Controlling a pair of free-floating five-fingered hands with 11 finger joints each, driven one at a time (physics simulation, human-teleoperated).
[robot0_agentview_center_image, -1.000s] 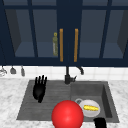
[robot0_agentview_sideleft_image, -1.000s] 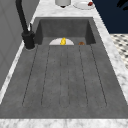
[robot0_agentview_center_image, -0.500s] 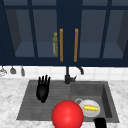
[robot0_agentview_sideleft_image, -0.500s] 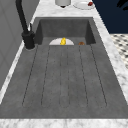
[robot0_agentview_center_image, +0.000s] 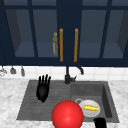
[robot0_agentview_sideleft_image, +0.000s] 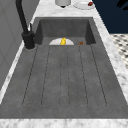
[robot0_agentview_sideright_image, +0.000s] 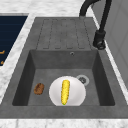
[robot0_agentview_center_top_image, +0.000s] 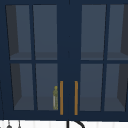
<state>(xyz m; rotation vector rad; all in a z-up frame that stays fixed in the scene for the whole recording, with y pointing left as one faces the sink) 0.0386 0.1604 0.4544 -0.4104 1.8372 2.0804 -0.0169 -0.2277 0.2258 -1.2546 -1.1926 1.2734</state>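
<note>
My left hand (robot0_agentview_center_image: 43, 87) hovers open over the ribbed drainboard (robot0_agentview_center_image: 30, 107), fingers straight and pointing up, holding nothing. The tip of my right hand (robot0_agentview_center_image: 100, 123) pokes up at the bottom edge, in front of the basin. A red ball (robot0_agentview_center_image: 67, 114) sits low in the middle, between the two hands. In the basin a corn cob (robot0_agentview_sideright_image: 65, 91) lies on a white plate (robot0_agentview_sideright_image: 76, 96), with a small brown lump (robot0_agentview_sideright_image: 39, 88) beside it.
The black faucet (robot0_agentview_center_image: 67, 75) stands behind the sink. A dark blue wall cabinet with glass doors and orange handles (robot0_agentview_center_top_image: 61, 97) holds a bottle (robot0_agentview_center_top_image: 55, 98). A plate with a red item (robot0_agentview_sideleft_image: 83, 4) rests on the marble counter beyond the basin.
My left hand has drifted slightly right and up over the drainboard. Nothing else has moved.
</note>
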